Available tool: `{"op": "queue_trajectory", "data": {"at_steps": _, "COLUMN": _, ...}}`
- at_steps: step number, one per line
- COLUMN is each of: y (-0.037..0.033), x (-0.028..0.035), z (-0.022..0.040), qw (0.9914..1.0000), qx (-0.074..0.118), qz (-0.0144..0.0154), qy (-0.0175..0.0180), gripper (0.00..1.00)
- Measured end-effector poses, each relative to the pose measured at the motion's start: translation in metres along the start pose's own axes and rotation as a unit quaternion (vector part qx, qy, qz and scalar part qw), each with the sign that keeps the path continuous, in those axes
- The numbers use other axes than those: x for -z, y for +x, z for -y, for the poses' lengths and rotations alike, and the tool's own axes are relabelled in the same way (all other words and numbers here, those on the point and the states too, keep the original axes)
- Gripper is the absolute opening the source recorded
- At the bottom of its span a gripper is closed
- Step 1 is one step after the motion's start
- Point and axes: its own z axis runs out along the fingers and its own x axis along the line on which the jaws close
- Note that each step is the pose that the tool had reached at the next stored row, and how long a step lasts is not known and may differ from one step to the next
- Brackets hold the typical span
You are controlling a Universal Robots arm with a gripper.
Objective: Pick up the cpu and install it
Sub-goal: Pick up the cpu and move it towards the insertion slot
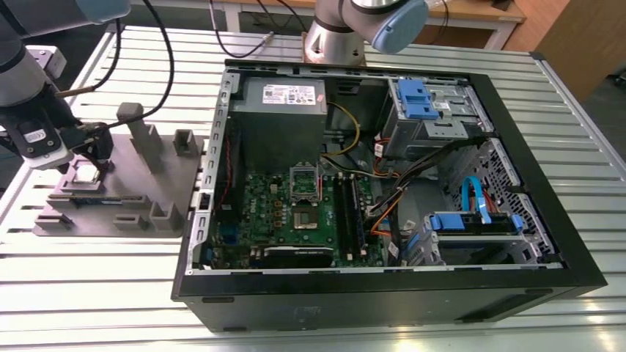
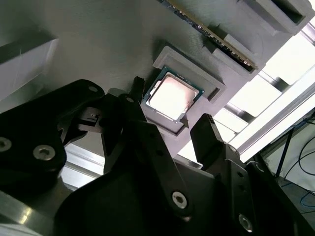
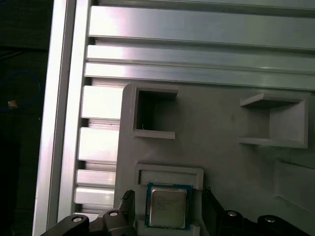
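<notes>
Hand: spread wide [image 1: 88, 160], pinching nothing; in both wrist views its black fingers [image 2: 139, 101] [image 3: 206, 199] stand on either side of the cpu with the chip in the gap between them. Whether a fingertip touches the chip's edge cannot be told.
Hand's place: in the exterior view it hangs low over the nine o'clock part of the fixture, well apart from the computer case.
Cpu: flat in a shallow square pocket [image 3: 170, 173] of the fixture, metal top up, pale and shiny with a thin green rim [image 2: 172, 96] [image 3: 167, 206]; in the exterior view it lies right under the hand [image 1: 86, 174].
Fixture: grey moulded block [image 1: 146, 194] with upright posts and open slots, lying on the table at nine o'clock of the case, just beside its wall.
Arm: grey, coming down from eleven o'clock of the fixture [image 1: 25, 70].
Computer case: black, on its side with the panel off [image 1: 391, 297].
Motherboard: green, on the case floor toward seven o'clock [image 1: 278, 213].
Power supply: grey box at twelve o'clock of the motherboard [image 1: 284, 95].
Table: slatted aluminium [image 1: 98, 286].
</notes>
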Motion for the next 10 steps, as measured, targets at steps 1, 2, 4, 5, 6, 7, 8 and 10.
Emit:
{"op": "queue_trajectory", "data": {"at_steps": 1, "y": 0.0000, "x": -0.0008, "z": 0.0001, "qw": 1.00000, "qx": 0.000, "qz": 0.0000, "qy": 0.0001, "gripper": 0.65}}
{"op": "queue_trajectory", "data": {"at_steps": 2, "y": 0.0000, "x": -0.0015, "z": 0.0002, "qw": 1.00000, "qx": 0.000, "qz": 0.0000, "qy": 0.0004, "gripper": 0.65}}
{"op": "queue_trajectory", "data": {"at_steps": 4, "y": 0.0000, "x": -0.0027, "z": 0.0003, "qw": 1.00000, "qx": 0.000, "qz": 0.0000, "qy": 0.0019, "gripper": 0.65}}
{"op": "queue_trajectory", "data": {"at_steps": 5, "y": 0.0000, "x": -0.0034, "z": 0.0003, "qw": 0.99999, "qx": 0.000, "qz": 0.0000, "qy": 0.0033, "gripper": 0.65}}
{"op": "queue_trajectory", "data": {"at_steps": 6, "y": 0.0000, "x": -0.0041, "z": 0.0004, "qw": 0.99999, "qx": 0.000, "qz": -0.0001, "qy": 0.0045, "gripper": 0.65}}
{"op": "queue_trajectory", "data": {"at_steps": 7, "y": 0.0000, "x": -0.0049, "z": 0.0005, "qw": 0.99999, "qx": 0.000, "qz": -0.0001, "qy": 0.0054, "gripper": 0.65}}
{"op": "queue_trajectory", "data": {"at_steps": 8, "y": 0.0000, "x": -0.0056, "z": 0.0006, "qw": 0.99998, "qx": 0.000, "qz": -0.0001, "qy": 0.0059, "gripper": 0.65}}
{"op": "queue_trajectory", "data": {"at_steps": 10, "y": 0.0000, "x": -0.0067, "z": 0.0006, "qw": 0.99998, "qx": 0.000, "qz": -0.0001, "qy": 0.0062, "gripper": 0.65}}
